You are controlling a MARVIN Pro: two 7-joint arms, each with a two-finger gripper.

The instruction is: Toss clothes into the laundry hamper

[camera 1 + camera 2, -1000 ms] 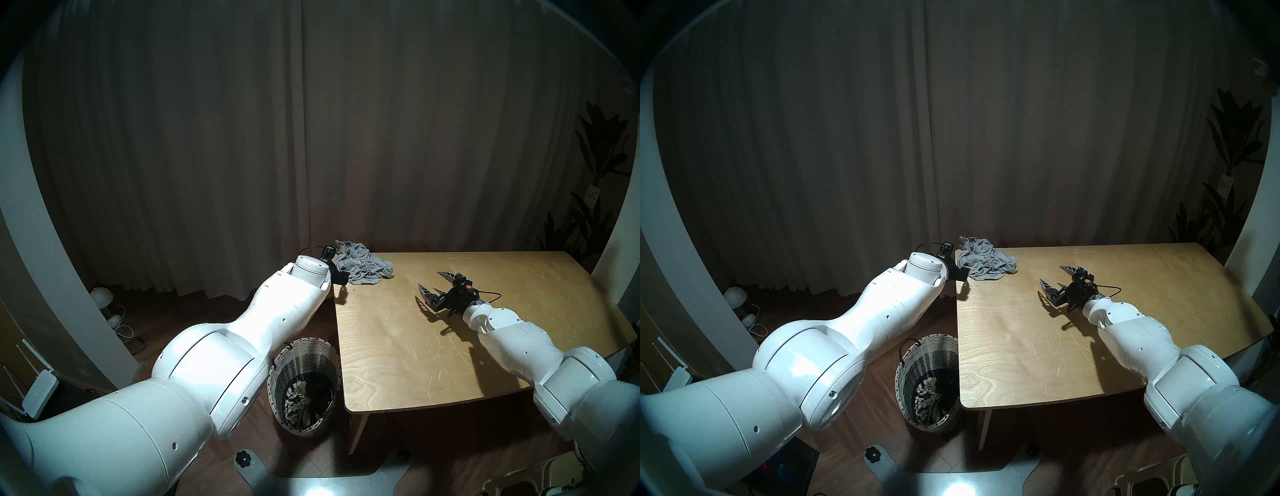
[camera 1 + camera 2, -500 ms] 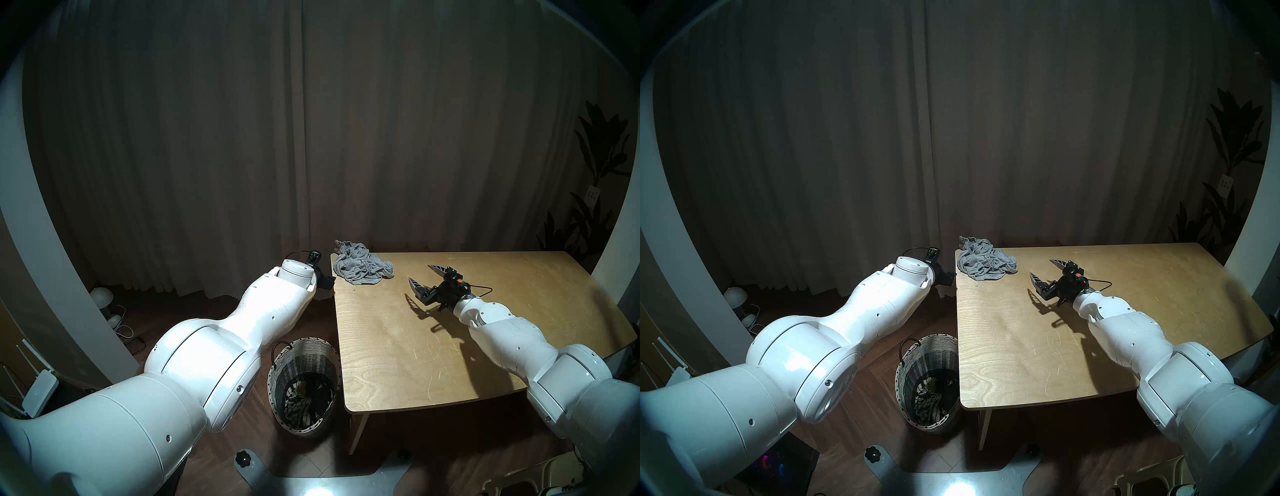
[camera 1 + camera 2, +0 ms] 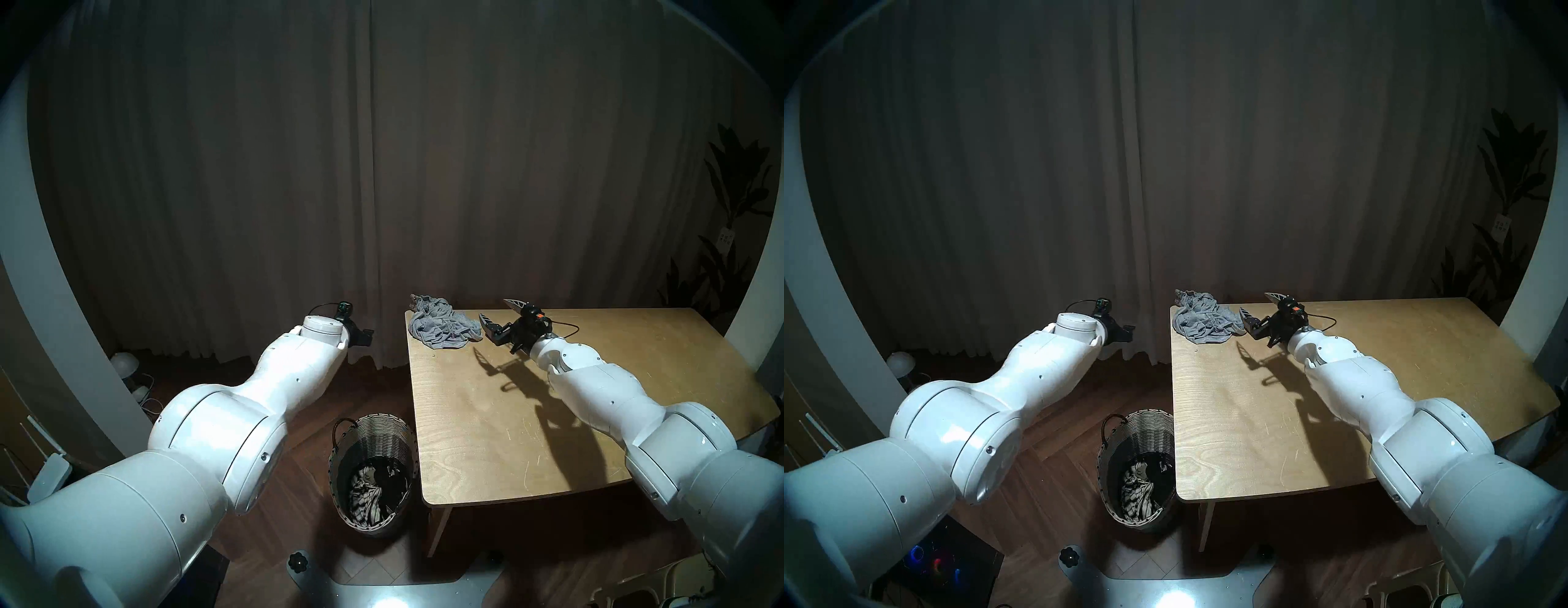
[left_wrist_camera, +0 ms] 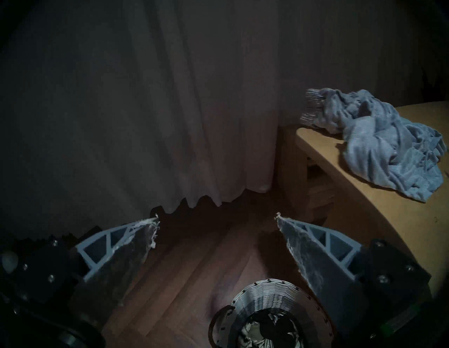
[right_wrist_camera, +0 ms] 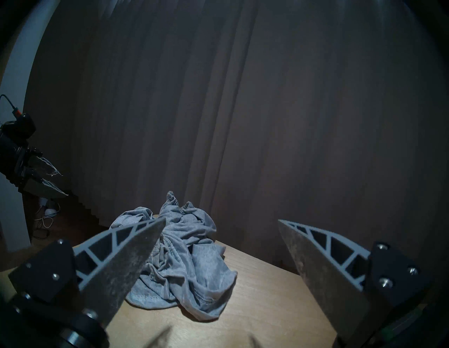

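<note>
While the right gripper (image 5: 221, 221) hangs wide open and empty above the table (image 3: 636, 339), the heather grey garment (image 5: 184, 257) lies crumpled just ahead of it and a little toward its left finger (image 5: 126, 257), which overlaps the cloth in the wrist view; whether it touches is unclear. Nothing stands between the fingertips and the heap. Off past that left finger, the left gripper (image 4: 217, 218) hovers over the floor beyond the table's edge, jaws spread and holding nothing, with frayed threads at its tips. Below it and nearer the robot stands the laundry hamper (image 3: 373, 429), upright against the table's near corner, mouth up, with the cream striped garment (image 3: 365, 496) and the black garment (image 3: 392, 475) bunched inside. Pale wood tabletop, scratched; dark plank floor; heavy curtain (image 3: 382, 148) behind. The grey heap sits on the far left corner, its ribbed cuff poking over the back edge, long axis running diagonally from that corner toward the near right.
</note>
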